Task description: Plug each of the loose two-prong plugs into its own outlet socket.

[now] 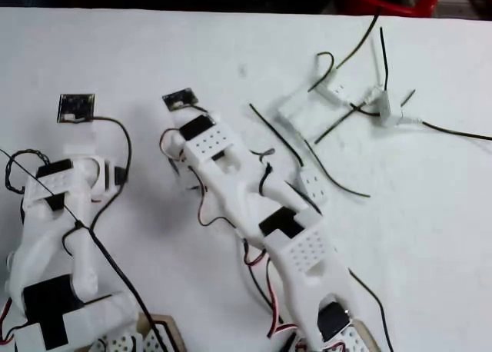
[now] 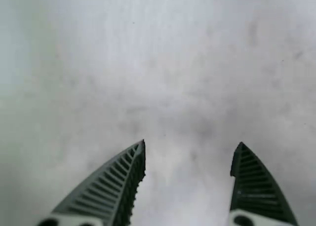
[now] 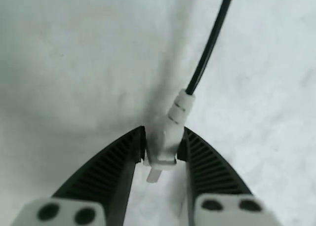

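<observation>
Right wrist view: right gripper (image 3: 163, 131) clenched on a white plastic two-prong plug (image 3: 165, 143), black cord trailing, over the white table (image 3: 69, 58). Left gripper (image 2: 191, 143) spread, holding nothing. White outlet block (image 1: 304, 112) well apart. Looks early: this plug not yet inserted, the others unclear.

White tabletop (image 1: 115, 52), matte and faintly smudged. Toward the far right, a flat white outlet block (image 1: 304, 112) lying on it, just beside a white cluster of plug bodies (image 1: 388, 106), with thin black cords (image 1: 453, 131) trailing off across the surface to the edges. Nearer the middle, a small white dotted socket piece (image 1: 314, 184) lying flat at the end of another black cord (image 1: 277, 135).
</observation>
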You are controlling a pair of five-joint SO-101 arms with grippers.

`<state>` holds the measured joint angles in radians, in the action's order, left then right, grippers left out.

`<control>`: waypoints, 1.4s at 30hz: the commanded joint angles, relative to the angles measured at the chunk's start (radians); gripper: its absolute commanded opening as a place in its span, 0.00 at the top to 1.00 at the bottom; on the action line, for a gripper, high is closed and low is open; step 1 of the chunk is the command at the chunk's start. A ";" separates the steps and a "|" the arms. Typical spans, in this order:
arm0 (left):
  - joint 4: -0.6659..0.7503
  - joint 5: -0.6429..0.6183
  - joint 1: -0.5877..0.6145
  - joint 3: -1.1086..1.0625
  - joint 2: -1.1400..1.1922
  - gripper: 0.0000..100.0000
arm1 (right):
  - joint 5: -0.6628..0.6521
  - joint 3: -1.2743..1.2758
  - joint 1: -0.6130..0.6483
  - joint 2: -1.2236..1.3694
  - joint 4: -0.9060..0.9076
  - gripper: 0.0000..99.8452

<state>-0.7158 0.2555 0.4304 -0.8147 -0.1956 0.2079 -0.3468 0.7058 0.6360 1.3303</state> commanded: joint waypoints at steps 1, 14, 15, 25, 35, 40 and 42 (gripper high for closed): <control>0.015 -0.006 0.005 0.003 -0.035 0.72 | 0.008 -0.046 -0.007 -0.015 0.008 0.86; 0.015 -0.006 0.005 0.003 -0.035 0.72 | 0.057 -0.049 -0.007 -0.021 -0.013 0.87; 0.015 -0.006 0.005 0.003 -0.035 0.72 | 0.057 -0.049 -0.007 -0.022 -0.019 0.89; 0.015 -0.006 0.005 0.002 -0.035 0.72 | 0.057 -0.049 -0.008 -0.024 -0.053 0.96; 0.021 -0.006 0.002 -0.009 -0.036 0.72 | -0.020 -0.058 -0.002 -0.136 0.082 0.98; 0.023 -0.006 0.001 -0.015 -0.044 0.72 | -0.051 -0.051 -0.005 -0.285 0.202 0.98; 0.023 -0.008 0.001 -0.015 -0.044 0.72 | -0.051 -0.051 -0.008 -0.340 0.248 0.98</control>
<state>-0.7127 0.2555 0.4304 -0.8332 -0.1956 0.1680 -0.3514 0.7058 0.4227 1.5190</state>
